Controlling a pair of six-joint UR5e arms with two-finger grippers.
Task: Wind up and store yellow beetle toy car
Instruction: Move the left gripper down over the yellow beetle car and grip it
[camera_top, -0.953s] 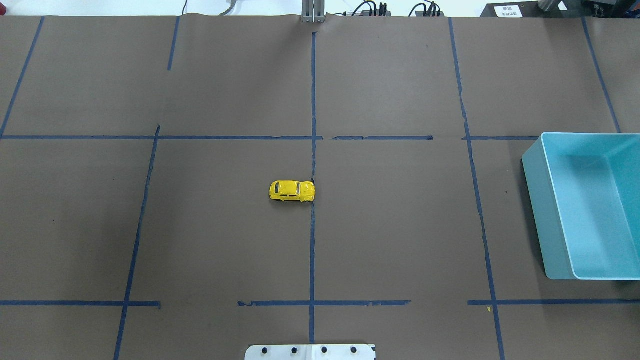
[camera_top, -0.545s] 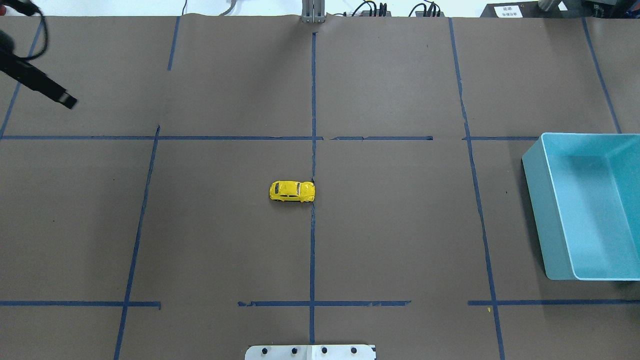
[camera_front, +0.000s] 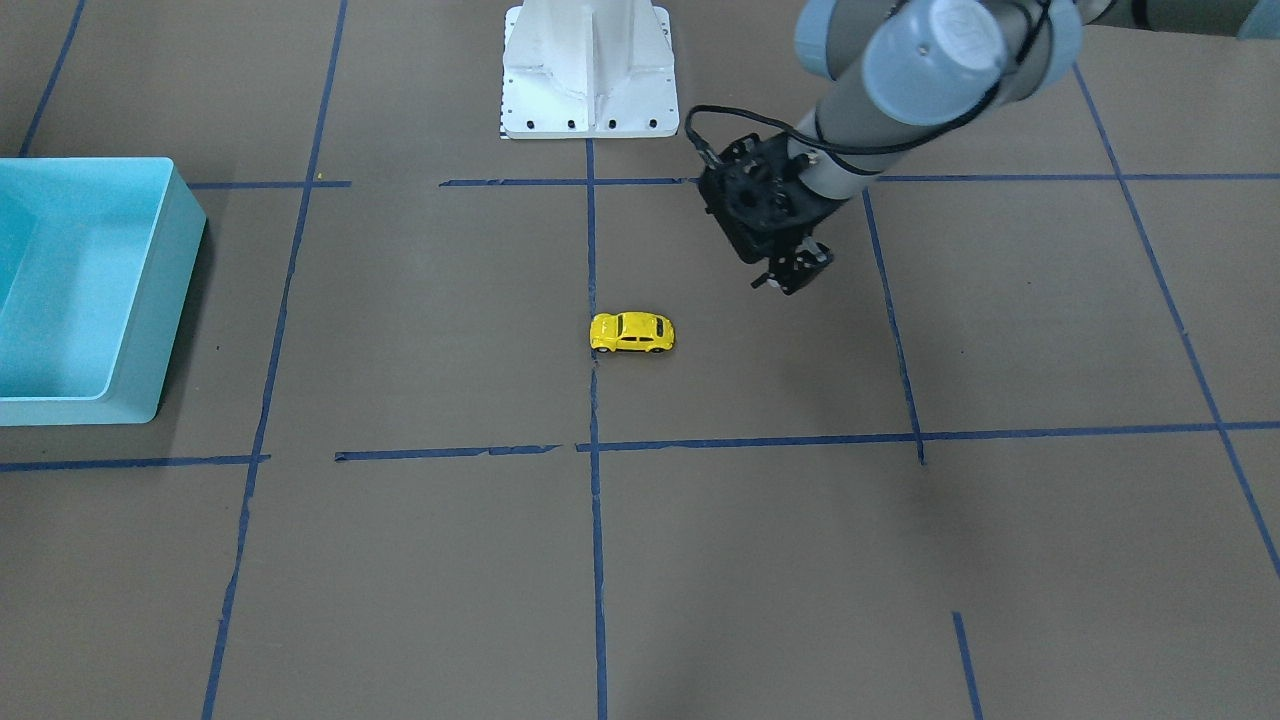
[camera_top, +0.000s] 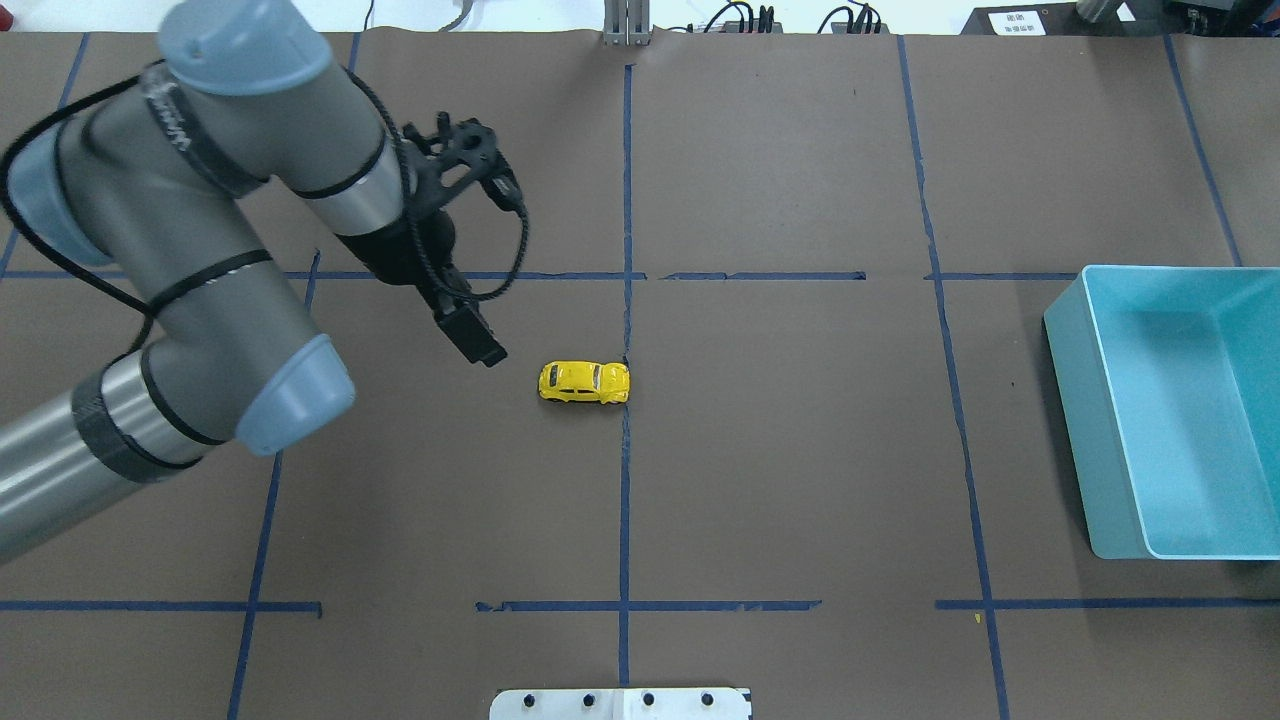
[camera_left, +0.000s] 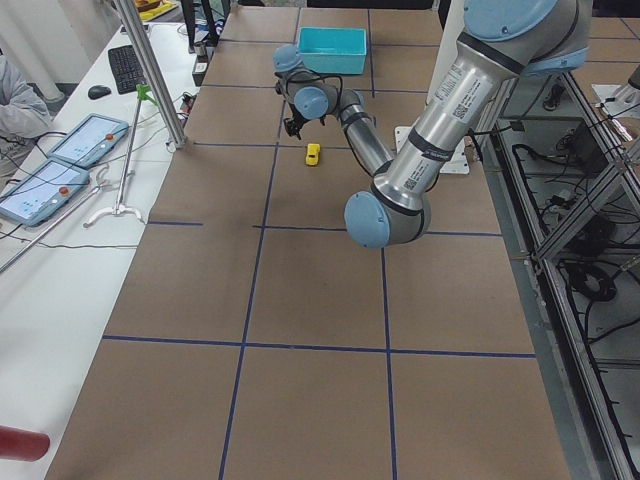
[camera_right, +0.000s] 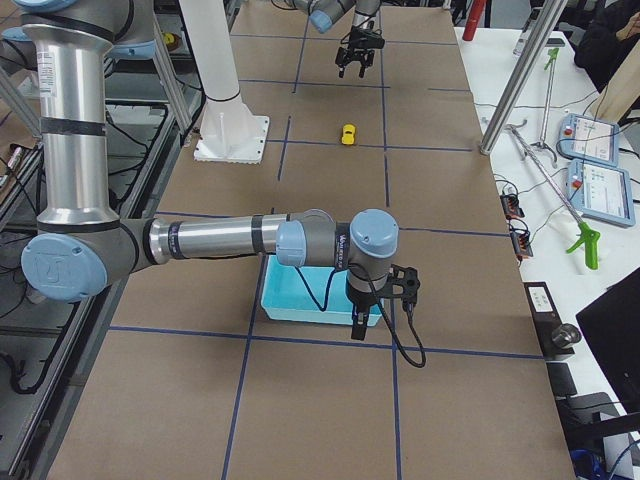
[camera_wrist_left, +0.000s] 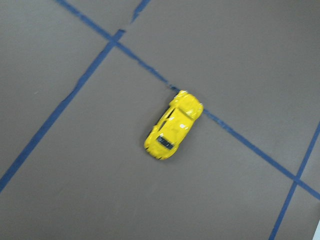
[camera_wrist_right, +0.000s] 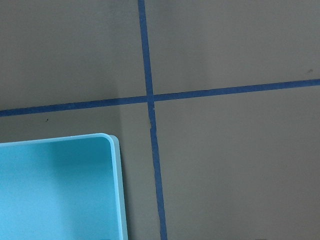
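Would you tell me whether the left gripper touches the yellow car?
Apart: the overhead view shows bare table between the left gripper and the yellow car.

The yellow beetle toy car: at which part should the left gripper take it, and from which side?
Probably from straight above, closing on the two long flanks of the yellow beetle toy car at mid-body. It stands on its wheels; its flanks are nearly parallel, while its roof is rounded. The left gripper should set its jaws across the car's length.

The turquoise rectangular plastic bin (camera_top: 1085, 420) on the right runs past the overhead picture's edge. The left hand (camera_front: 793, 275) has its fingers wide open. The right hand (camera_right: 357, 328) shows only sidelong.
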